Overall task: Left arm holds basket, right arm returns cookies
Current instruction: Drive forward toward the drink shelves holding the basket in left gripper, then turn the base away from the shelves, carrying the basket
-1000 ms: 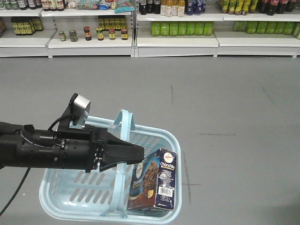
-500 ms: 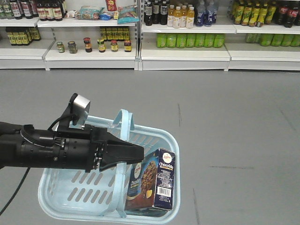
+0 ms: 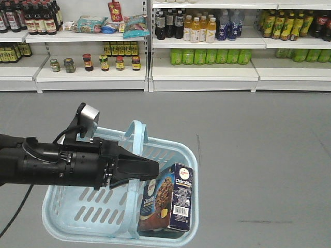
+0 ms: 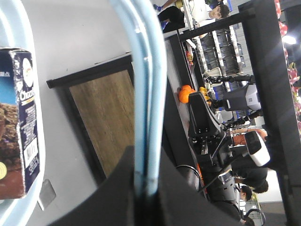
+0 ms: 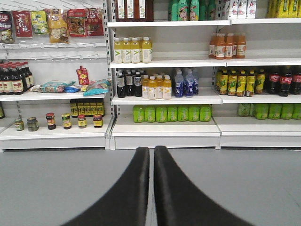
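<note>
- Standing upright in the light blue slotted plastic basket (image 3: 88, 209), the dark navy rectangular cookie box (image 3: 168, 204) awaits removal.
- Black pointed left gripper (image 3: 155, 168) clamps the basket's hoop handle (image 3: 136, 124).
- Black right gripper (image 5: 153, 157), pinched together and empty, faces white store shelves (image 5: 164, 129); picking and shelving remain.

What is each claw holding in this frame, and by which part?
The left claw grips the basket by its two hoop handles, pinched together. The right claw is shut on nothing; the cookies sit in the basket.
</note>
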Robot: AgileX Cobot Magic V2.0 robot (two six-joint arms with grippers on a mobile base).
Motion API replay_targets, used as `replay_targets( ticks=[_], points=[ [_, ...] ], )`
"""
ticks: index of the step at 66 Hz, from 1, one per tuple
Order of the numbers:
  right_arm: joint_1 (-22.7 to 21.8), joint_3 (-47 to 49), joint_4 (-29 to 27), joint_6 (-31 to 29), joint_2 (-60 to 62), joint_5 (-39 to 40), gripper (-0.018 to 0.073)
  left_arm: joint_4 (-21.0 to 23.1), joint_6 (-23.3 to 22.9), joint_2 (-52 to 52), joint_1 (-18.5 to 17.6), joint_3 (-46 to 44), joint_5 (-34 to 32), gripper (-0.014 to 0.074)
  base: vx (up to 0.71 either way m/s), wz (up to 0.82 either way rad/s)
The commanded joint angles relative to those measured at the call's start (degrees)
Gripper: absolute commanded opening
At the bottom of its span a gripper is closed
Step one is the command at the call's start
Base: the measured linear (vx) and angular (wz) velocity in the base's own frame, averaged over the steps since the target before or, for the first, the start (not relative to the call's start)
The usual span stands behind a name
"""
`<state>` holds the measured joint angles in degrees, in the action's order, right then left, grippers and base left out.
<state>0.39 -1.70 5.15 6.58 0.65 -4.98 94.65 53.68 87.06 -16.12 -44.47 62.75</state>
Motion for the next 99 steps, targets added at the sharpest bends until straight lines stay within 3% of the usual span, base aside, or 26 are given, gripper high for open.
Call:
replay_targets(
  ticks=[1, 99],
  points=[
    [-0.4, -0.9, 0.1, -0.5, 0.7, 4.1, -0.0011, 7.3, 1.2, -2.5, -0.3, -2.1, 4.0, -0.0003, 0.46, -0.06],
    [-0.4, -0.9, 0.1, -0.5, 0.7, 4.1, -0.0011, 7.3, 1.2, -2.5, -0.3, -2.1, 3.8, -0.0003, 0.45, 0.00]
  ],
)
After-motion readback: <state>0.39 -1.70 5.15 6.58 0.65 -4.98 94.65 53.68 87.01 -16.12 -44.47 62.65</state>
